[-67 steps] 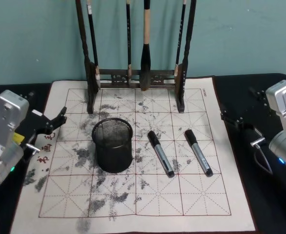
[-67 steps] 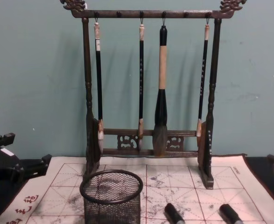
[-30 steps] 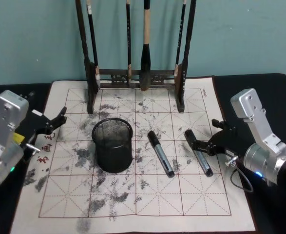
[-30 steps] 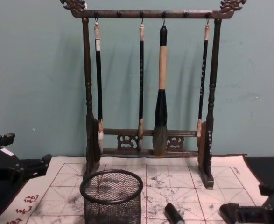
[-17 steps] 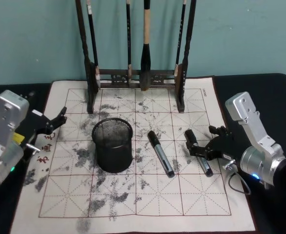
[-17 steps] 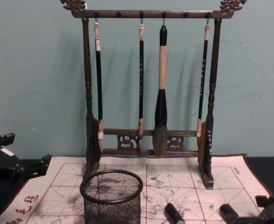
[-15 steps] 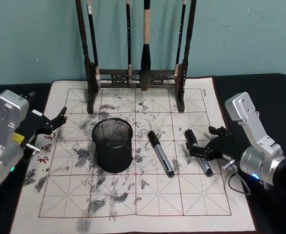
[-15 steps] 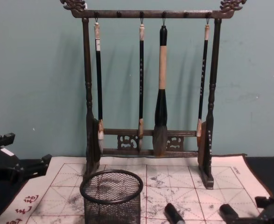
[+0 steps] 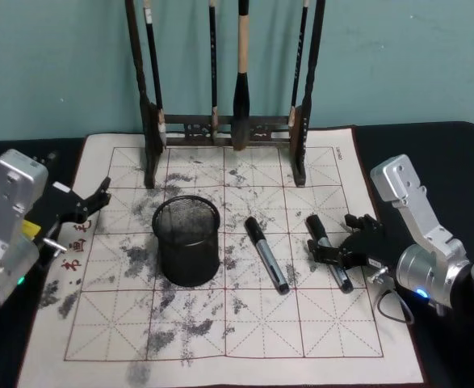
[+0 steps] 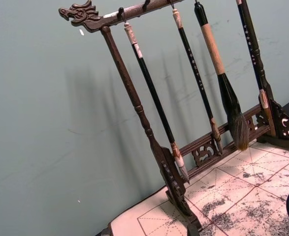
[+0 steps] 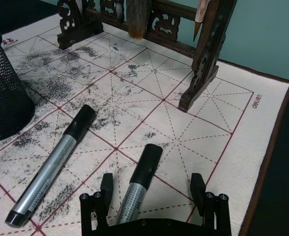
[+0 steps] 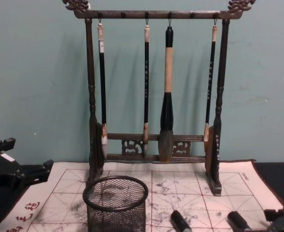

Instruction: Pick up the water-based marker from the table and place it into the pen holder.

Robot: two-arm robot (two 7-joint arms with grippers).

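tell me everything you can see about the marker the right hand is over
The marker is a slim cylinder with a black cap and a silvery-grey barrel carrying small print. It lies flat on the ink-stained grid mat, cap end toward the wooden brush rack. The right hand straddles its barrel, open, one finger each side, neither visibly touching. A second similar marker lies apart, between it and the pen holder.
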